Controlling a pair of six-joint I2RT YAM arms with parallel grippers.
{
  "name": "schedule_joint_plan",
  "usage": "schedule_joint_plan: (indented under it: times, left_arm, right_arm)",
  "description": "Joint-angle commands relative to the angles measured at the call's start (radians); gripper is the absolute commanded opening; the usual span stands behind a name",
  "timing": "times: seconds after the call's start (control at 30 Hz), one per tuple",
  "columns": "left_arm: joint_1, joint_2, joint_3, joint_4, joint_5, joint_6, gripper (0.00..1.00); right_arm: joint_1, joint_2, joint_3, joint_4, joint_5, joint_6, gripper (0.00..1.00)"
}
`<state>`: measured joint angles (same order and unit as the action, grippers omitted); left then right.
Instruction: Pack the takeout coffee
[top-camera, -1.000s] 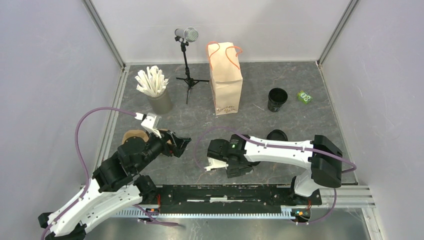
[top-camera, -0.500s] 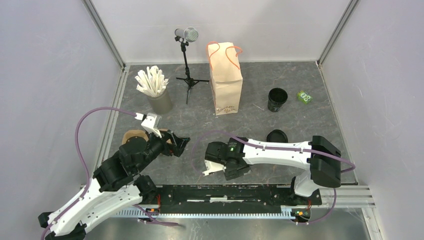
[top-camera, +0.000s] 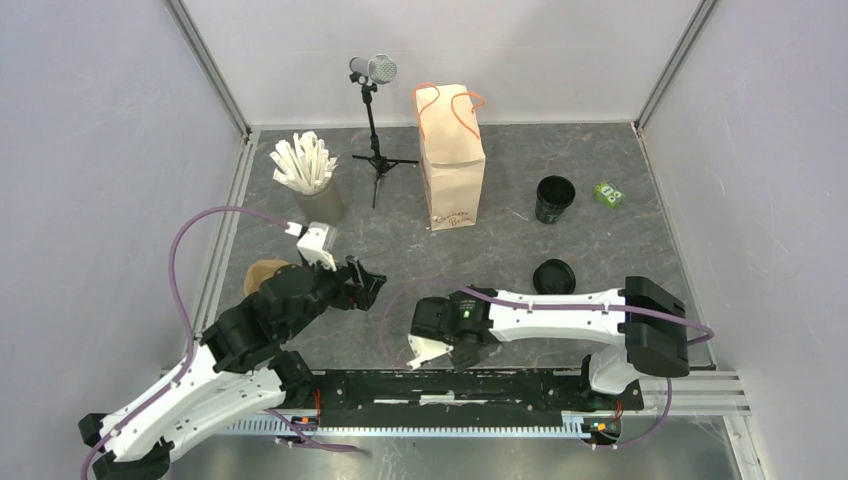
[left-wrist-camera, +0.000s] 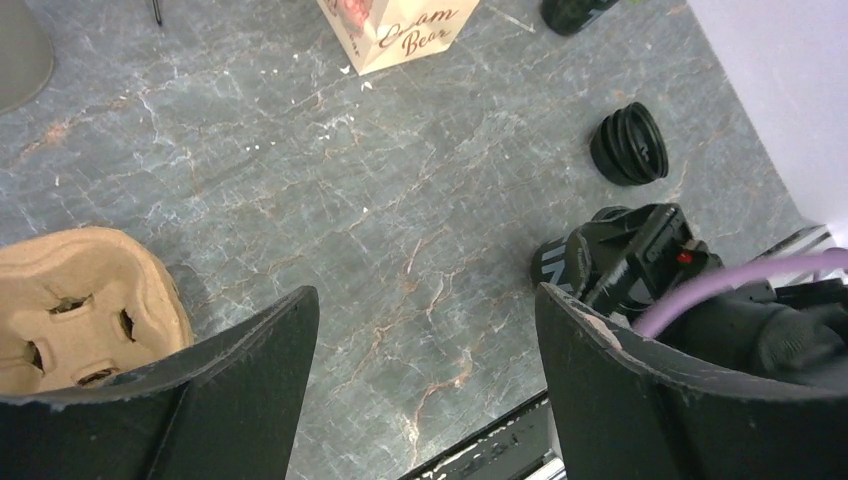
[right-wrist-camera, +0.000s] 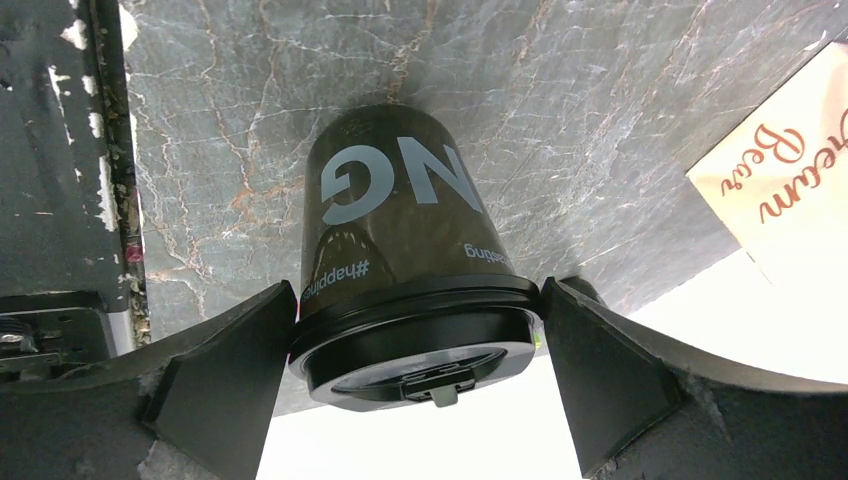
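Note:
My right gripper (right-wrist-camera: 418, 310) is open around the takeout coffee (right-wrist-camera: 400, 200), a black cup with white lettering, its fingers at the black lid's rim. In the top view this gripper (top-camera: 447, 338) is near the front rail and hides the cup. The cup's side shows in the left wrist view (left-wrist-camera: 556, 264). The brown paper bag (top-camera: 451, 160) stands upright at the back centre, far from the cup. My left gripper (top-camera: 363, 286) is open and empty above bare table (left-wrist-camera: 425, 300), left of the right gripper.
An open black cup (top-camera: 555, 198) stands back right, with a loose black lid (top-camera: 553, 275) nearer and a small green packet (top-camera: 607, 193) beside it. A grey cup of white sticks (top-camera: 315, 195), a microphone tripod (top-camera: 376, 160) and a brown cup carrier (top-camera: 262, 275) are on the left.
My right gripper has moved a little toward the front rail and slightly left. My left arm has shifted a little forward and right, still open.

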<state>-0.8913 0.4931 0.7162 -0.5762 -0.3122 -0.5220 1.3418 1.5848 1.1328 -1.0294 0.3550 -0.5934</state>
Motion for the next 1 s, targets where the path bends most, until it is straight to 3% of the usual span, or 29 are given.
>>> schedule_joint_plan:
  times: [0.0, 0.13, 0.3, 0.53, 0.7, 0.97]
  left_arm:
    - [0.01, 0.096, 0.104, 0.004, 0.023, -0.054, 0.85]
    - [0.025, 0.195, 0.182, -0.009, 0.084, -0.046, 0.85]
    - [0.061, 0.218, 0.14, 0.003, 0.149, -0.073, 0.85]
    - [0.258, 0.205, 0.024, 0.101, 0.429, -0.103, 0.84]
    - [0.288, 0.332, 0.062, 0.162, 0.626, -0.022, 0.85]
    - [0.274, 0.598, 0.177, 0.21, 0.864, 0.029, 1.0]
  right_arm:
    - [0.049, -0.065, -0.057, 0.046, 0.062, -0.053, 0.98]
    - [0.091, -0.078, -0.066, 0.06, 0.168, -0.068, 0.98]
    - [0.096, -0.077, -0.065, 0.04, 0.083, -0.059, 0.98]
    - [0.101, -0.103, -0.084, 0.069, 0.196, -0.075, 0.98]
    - [0.154, -0.169, -0.16, 0.144, 0.253, -0.152, 0.97]
    - [0.294, -0.223, -0.283, 0.238, 0.414, -0.264, 0.98]
